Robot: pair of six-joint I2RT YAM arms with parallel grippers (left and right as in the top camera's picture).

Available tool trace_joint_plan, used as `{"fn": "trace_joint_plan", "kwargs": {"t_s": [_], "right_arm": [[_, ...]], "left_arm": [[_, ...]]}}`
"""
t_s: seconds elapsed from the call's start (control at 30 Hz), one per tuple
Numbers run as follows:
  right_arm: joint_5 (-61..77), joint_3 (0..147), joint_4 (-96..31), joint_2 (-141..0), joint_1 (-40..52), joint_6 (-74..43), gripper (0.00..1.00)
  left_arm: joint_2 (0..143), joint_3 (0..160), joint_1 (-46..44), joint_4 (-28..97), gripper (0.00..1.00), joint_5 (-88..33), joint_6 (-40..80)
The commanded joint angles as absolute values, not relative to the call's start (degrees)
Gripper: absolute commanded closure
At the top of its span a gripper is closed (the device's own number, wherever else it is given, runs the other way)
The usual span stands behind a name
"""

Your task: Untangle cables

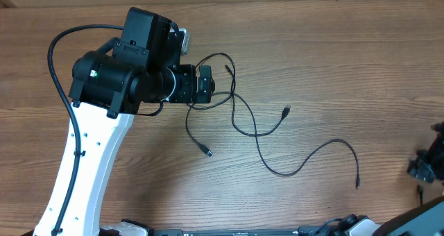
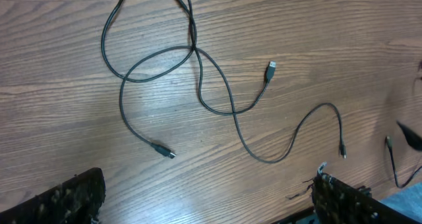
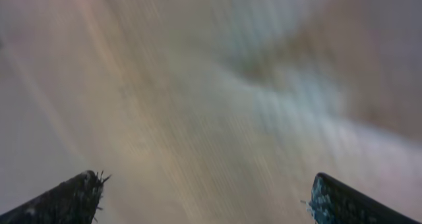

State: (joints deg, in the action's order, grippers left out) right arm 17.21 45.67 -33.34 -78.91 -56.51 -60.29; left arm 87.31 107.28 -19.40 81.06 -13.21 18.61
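Observation:
The cables (image 1: 234,94) are thin black cords lying loose on the wooden table, looped and crossing each other at mid-table. They also show in the left wrist view (image 2: 196,49). One cord ends in a silvery plug (image 1: 286,112), which the left wrist view shows as well (image 2: 271,67). A long cord (image 1: 284,175) trails off to the right. My left gripper (image 1: 205,83) hovers over the left part of the loops. In its wrist view the left gripper (image 2: 208,188) is open and empty. My right gripper (image 1: 423,168) is at the far right edge. In its blurred wrist view the right gripper (image 3: 208,188) is open and empty.
The left arm's thicker black cable (image 1: 59,76) arcs at the far left. The table's wood continues past the long cord's end plug (image 1: 358,183). A small dark plug (image 1: 208,153) lies below the loops.

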Motion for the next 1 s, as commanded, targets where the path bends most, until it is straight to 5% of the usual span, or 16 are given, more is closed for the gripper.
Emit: {"fn": "trace_joint_plan", "kwargs": {"t_s": [0.0, 0.3, 0.37, 0.57, 0.8, 0.97], "right_arm": [[1.8, 47.2, -38.4, -72.9, -56.5, -61.1, 0.0], [-8.0, 47.2, -47.8, -69.8, -56.2, -61.1, 0.0], [-12.6, 47.2, -50.3, -70.6, -56.2, -61.9, 0.08], [-22.6, 47.2, -58.8, -74.7, -56.3, -78.1, 0.09], [-29.0, 47.2, -55.4, -82.8, -56.4, -82.7, 0.11], [-28.9, 47.2, -52.9, -88.1, -56.4, -82.5, 0.32]], "left_arm": [[87.5, 107.4, -19.1, 81.0, 0.0, -12.9, 17.8], [87.5, 107.4, -19.2, 81.0, 0.0, -12.9, 17.8], [87.5, 107.4, -19.1, 81.0, 0.0, -12.9, 17.8], [87.5, 107.4, -19.1, 81.0, 0.0, -12.9, 17.8], [87.5, 107.4, -19.1, 81.0, 0.0, -12.9, 17.8], [87.5, 107.4, -19.1, 81.0, 0.0, -12.9, 17.8]]}}
